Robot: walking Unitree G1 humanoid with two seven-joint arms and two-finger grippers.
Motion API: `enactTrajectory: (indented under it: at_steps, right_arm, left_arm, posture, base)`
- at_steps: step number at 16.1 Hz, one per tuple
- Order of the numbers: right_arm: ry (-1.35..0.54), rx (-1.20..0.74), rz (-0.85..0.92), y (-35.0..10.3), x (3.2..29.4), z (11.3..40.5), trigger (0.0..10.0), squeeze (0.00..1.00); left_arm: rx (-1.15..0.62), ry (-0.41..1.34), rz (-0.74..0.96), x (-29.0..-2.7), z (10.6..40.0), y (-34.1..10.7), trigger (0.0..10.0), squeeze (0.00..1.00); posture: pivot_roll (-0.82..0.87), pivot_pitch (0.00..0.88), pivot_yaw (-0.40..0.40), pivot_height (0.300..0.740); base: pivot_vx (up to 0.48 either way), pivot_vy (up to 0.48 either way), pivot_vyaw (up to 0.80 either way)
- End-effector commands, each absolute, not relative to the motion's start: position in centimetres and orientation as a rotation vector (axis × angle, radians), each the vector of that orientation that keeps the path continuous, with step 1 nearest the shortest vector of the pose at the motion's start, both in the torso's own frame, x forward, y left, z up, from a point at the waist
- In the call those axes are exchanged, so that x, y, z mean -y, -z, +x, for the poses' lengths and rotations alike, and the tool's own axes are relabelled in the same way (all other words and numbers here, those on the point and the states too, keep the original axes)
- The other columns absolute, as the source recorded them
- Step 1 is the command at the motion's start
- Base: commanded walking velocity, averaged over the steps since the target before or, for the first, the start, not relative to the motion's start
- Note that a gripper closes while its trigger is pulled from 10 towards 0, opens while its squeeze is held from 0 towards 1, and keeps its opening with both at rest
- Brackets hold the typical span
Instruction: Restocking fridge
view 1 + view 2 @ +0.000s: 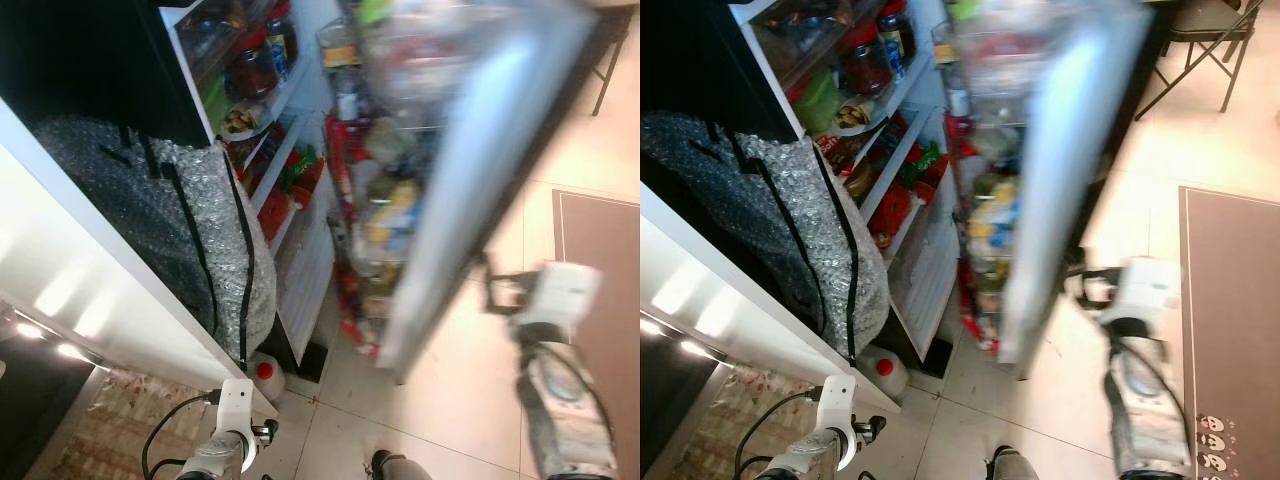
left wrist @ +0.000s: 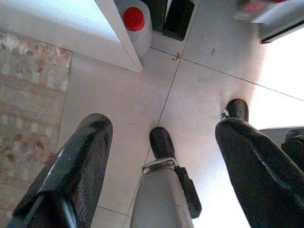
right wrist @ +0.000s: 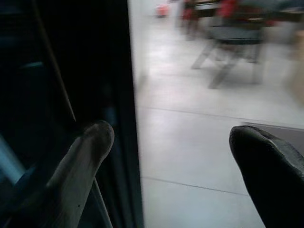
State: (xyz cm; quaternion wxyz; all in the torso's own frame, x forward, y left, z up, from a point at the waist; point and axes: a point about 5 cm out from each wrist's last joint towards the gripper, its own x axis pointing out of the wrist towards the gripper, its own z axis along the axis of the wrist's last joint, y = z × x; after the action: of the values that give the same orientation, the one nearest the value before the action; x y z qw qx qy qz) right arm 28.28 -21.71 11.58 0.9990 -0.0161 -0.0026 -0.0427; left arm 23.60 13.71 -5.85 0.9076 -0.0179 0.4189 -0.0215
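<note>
The fridge stands open, its shelves (image 1: 285,150) packed with jars, tubs and red packets. Its white door (image 1: 480,150) is swung out and blurred, and the door racks (image 1: 385,215) hold several bottles and jars. My right gripper (image 1: 492,285) is raised beside the door's outer edge; in the right wrist view its fingers (image 3: 90,142) stand wide apart, open and holding nothing, with the dark door edge (image 3: 126,118) next to one finger. My left gripper (image 2: 164,126) hangs low, open and holding nothing, pointing at the tiled floor and my feet.
A bulky thing wrapped in bubble wrap (image 1: 180,230) sits left of the fridge beside a white panel (image 1: 90,290). A white jug with a red cap (image 1: 265,372) stands on the floor below. A patterned rug (image 2: 28,95) lies left, a dark mat (image 1: 600,230) right, a chair (image 1: 1200,40) beyond.
</note>
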Motion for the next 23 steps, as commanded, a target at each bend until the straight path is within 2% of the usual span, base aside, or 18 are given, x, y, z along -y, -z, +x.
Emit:
enactTrajectory:
  at_steps: [1,4,7,12,18,23]
  right_arm:
    - [-0.038,0.017,-0.016,-12.2,19.6,28.3,10.0,0.00]
    - [-0.172,-0.009,-0.034,-12.4,18.5,28.6,10.0,0.00]
    - [-0.271,-0.005,-0.043,-13.6,18.1,31.2,10.0,0.00]
    - [-0.407,0.017,-0.047,-15.6,17.1,33.8,10.0,0.00]
    - [-0.492,0.006,-0.024,-15.9,16.4,35.3,10.0,0.00]
    - [-0.471,-0.013,0.005,-14.9,16.4,36.0,10.0,0.00]
  left_arm:
    - [-0.907,0.041,-0.025,-14.1,22.6,6.5,10.0,0.00]
    - [-0.907,0.043,-0.024,-14.0,22.7,6.5,10.0,0.00]
    - [-0.904,0.040,-0.030,-13.9,22.7,6.5,10.0,0.00]
    - [-0.903,0.030,-0.033,-13.9,22.7,6.5,10.0,0.00]
    - [-0.903,0.026,-0.032,-14.0,22.6,6.5,10.0,0.00]
    - [-0.903,0.026,-0.035,-13.9,22.6,6.5,10.0,0.00]
  posture:
    - [-0.17,0.158,0.116,0.740]
    - [-0.17,0.156,0.114,0.740]
    - [-0.16,0.150,0.111,0.740]
    - [-0.15,0.144,0.108,0.740]
    - [-0.14,0.138,0.110,0.740]
    - [-0.14,0.124,0.108,0.740]
  base:
    - [0.000,0.000,0.00]
    - [0.000,0.000,0.00]
    - [0.000,0.000,0.00]
    - [0.000,0.000,0.00]
    - [0.000,0.000,0.00]
    - [0.000,0.000,0.00]
